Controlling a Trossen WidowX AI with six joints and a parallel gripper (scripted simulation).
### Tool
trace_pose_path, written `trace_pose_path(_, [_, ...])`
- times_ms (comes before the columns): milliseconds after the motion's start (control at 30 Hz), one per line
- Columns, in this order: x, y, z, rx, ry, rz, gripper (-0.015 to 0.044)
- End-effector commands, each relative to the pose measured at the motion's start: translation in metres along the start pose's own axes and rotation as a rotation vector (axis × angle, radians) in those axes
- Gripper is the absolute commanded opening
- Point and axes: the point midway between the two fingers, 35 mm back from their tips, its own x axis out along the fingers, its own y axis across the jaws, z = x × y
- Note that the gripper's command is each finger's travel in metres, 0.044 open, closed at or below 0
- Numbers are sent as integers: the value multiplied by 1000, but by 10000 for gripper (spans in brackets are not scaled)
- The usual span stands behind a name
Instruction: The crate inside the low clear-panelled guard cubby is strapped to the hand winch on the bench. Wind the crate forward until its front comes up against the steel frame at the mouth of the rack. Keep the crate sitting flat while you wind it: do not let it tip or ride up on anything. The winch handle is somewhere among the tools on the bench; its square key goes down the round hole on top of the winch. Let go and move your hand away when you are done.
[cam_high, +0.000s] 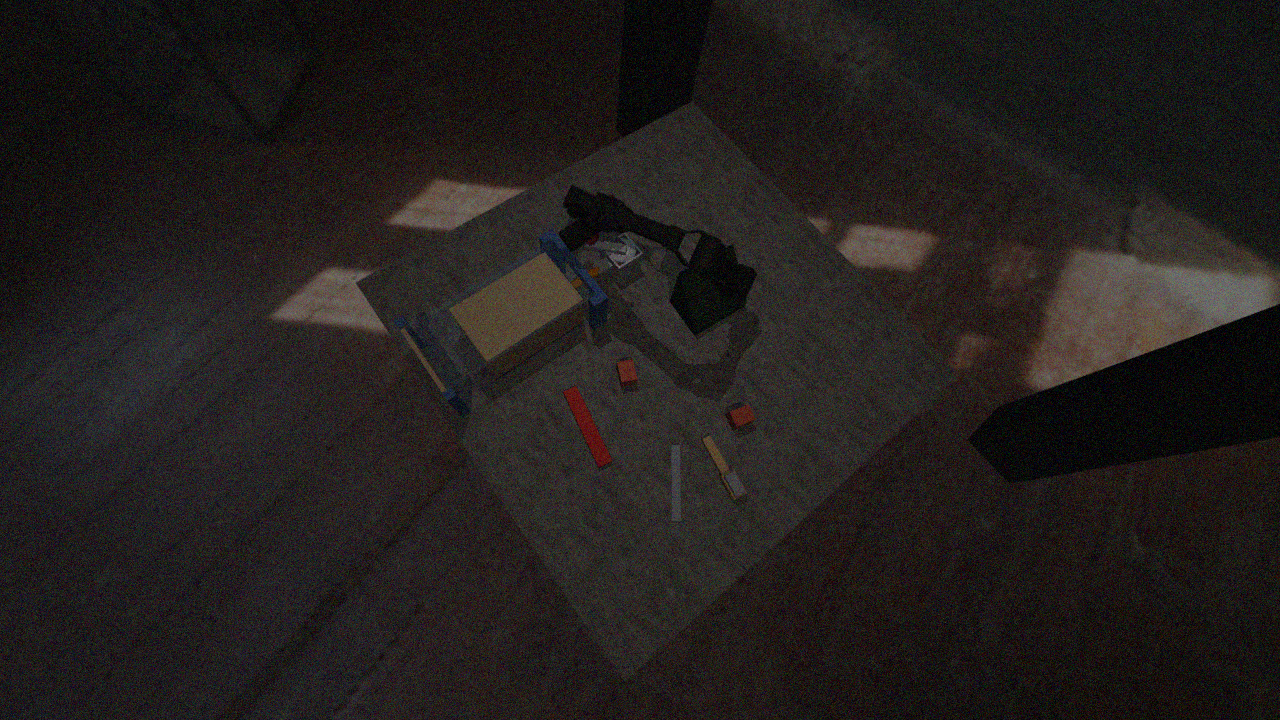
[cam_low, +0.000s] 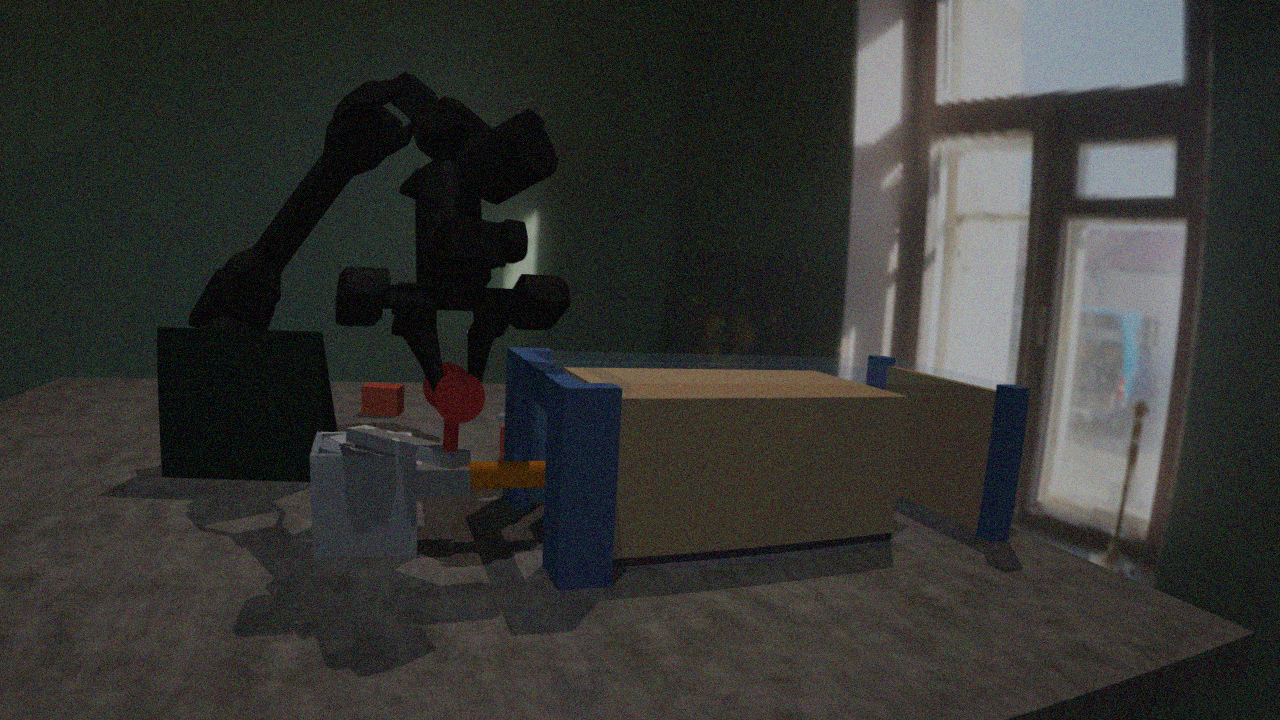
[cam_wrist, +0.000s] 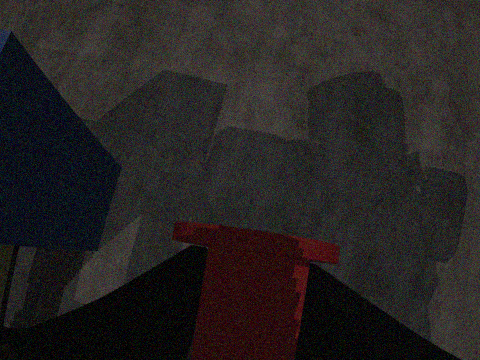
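Note:
My gripper (cam_low: 455, 377) (cam_wrist: 250, 271) is shut on the red knob of the winch handle (cam_low: 463, 401) (cam_wrist: 250, 295). The handle's grey arm lies across the top of the grey winch (cam_low: 362, 505) (cam_high: 626, 253), with the knob out on the side toward the rack. An orange strap (cam_low: 507, 474) runs from the winch through the blue frame (cam_low: 583, 483) (cam_high: 603, 302) (cam_wrist: 45, 150). The tan crate (cam_low: 751, 474) (cam_high: 517, 308) sits flat in the cubby, its front very close behind that frame; whether they touch is hidden. The handle's key is hidden.
On the bench (cam_high: 626, 573) lie a red bar (cam_high: 587, 427), a grey bar (cam_high: 675, 483), a yellow-handled tool (cam_high: 718, 459) and two red blocks (cam_high: 627, 372) (cam_high: 740, 415). The blue frame stands close beside my gripper. A tan panel (cam_low: 944, 447) stands at the cubby's far end.

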Motion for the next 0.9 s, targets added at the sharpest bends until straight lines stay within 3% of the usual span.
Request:
trace_pose_path(0, [5, 11, -20, -3, 49, 12, 0])
trace_pose_path(867, [-8, 28, -45, -3, 51, 13, 0])
